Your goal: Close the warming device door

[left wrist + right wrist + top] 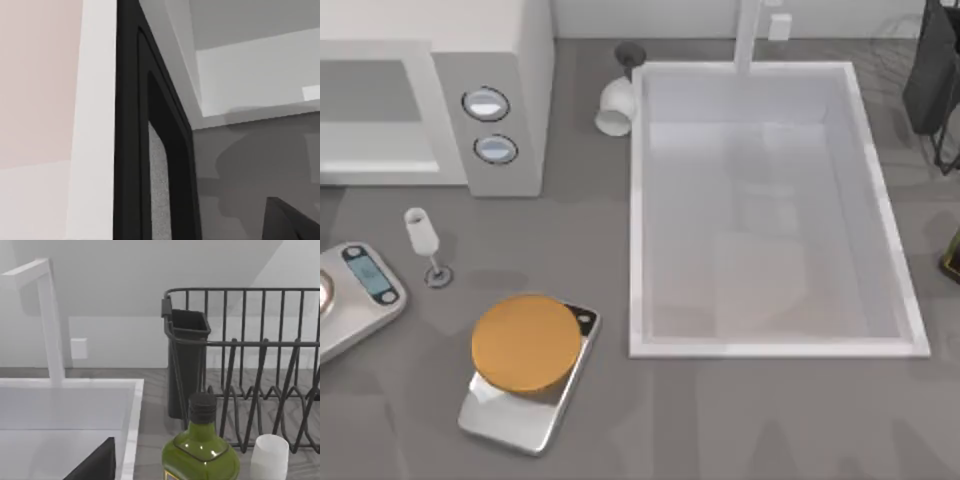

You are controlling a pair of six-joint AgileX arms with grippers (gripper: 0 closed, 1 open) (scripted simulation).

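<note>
The warming device [490, 60] is a white box at the table's back left, with two round dials [485, 103] on its side panel. Left of the dials its front shows a grey recess [365, 90] above a pale floor. In the left wrist view the door [127, 150] is very close and seen nearly edge-on, with a black inner frame and a speckled grey window [158, 200]. A dark piece of my left gripper [287, 222] shows beside the door. A dark piece of my right gripper [95, 465] shows in front of the sink's right part in the right wrist view.
A white sink [636, 250] with a faucet [750, 35] fills the middle right. A tipped white cup [615, 105], a wine glass [425, 240] and two silver scales [360, 290], one under an orange disc [525, 340], stand left. Dish rack [250, 365], green bottle [200, 450].
</note>
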